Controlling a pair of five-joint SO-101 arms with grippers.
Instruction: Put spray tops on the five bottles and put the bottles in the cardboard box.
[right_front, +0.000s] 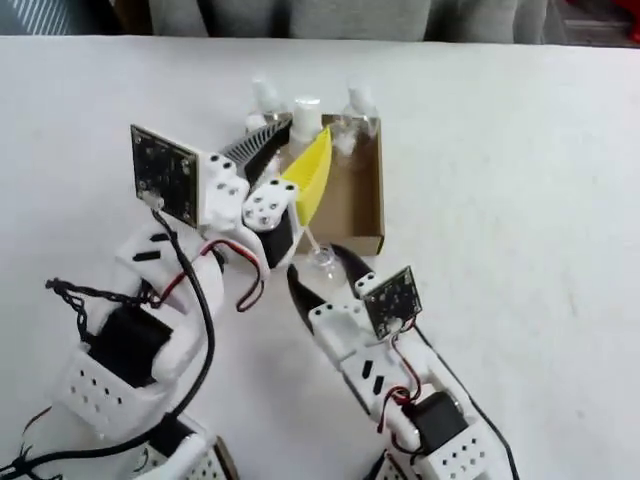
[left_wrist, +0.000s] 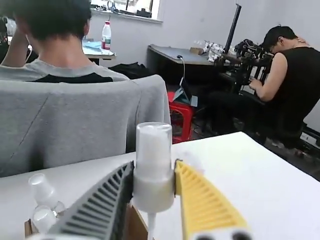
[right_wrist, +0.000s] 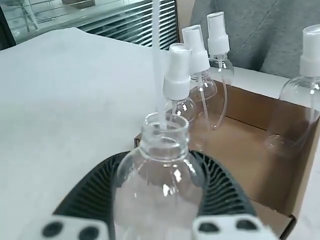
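My left gripper (right_front: 300, 128), one finger black and one yellow, is shut on a white spray top (right_front: 306, 108) held above the cardboard box (right_front: 362, 190). In the left wrist view the spray top (left_wrist: 152, 165) stands upright between the fingers of that gripper (left_wrist: 153, 176). Its thin tube (right_wrist: 157, 65) hangs down into the open neck of a clear bottle (right_wrist: 160, 190). My right gripper (right_wrist: 160, 165) is shut on that bottle (right_front: 325, 262) just in front of the box's near wall. Several bottles with spray tops (right_wrist: 197, 60) stand in the box (right_wrist: 240, 145).
The white table (right_front: 520, 200) stretches wide to the right of the box and also to the far left. Grey chair backs (left_wrist: 75, 120) line the table's far edge. Both arm bases and loose cables (right_front: 80, 295) crowd the near side.
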